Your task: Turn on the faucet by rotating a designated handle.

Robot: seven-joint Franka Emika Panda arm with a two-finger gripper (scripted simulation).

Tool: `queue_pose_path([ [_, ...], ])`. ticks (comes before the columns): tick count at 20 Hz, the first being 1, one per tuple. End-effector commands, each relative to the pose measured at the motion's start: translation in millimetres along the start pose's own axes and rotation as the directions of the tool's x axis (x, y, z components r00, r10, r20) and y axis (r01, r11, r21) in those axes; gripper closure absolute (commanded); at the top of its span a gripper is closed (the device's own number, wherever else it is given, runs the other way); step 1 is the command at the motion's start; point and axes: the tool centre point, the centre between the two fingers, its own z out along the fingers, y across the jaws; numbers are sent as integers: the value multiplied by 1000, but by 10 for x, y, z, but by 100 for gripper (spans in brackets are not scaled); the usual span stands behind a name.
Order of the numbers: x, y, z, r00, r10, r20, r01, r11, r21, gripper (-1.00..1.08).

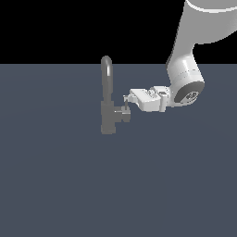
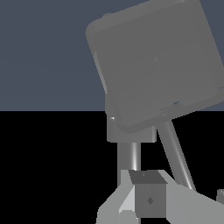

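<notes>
The dull-grey faucet (image 1: pixel 107 99) stands upright in the middle of the exterior view, its arched spout rising from a thicker base. The handle (image 1: pixel 123 114) is a short stub sticking out toward the exterior view's right, with a thin upright lever tip. My gripper (image 1: pixel 126 99) reaches in level from the right and its tips meet the lever tip. In the wrist view, the dark grey block is my closed fingertips, and the handle's lever runs outside them, behind the right finger. The handle's square hub fills much of the frame beyond.
The faucet stands on a flat blue-grey floor (image 1: pixel 55 185). My white arm (image 1: pixel 185 78) comes down from the upper right of the exterior view. No other objects show.
</notes>
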Motion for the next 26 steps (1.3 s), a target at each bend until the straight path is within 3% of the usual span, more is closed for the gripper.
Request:
queue_pose_path([
  [1,-2,1,-1,1000,0,0,0,1000,0,108],
  [18,275,538,-3,1000,9,4,-9,1000,-5,108],
  [20,120,414,1,1000,-22,-3,22,1000,-3,108],
  [26,563,585,-1,1000,-2,2,2,1000,-4,108],
])
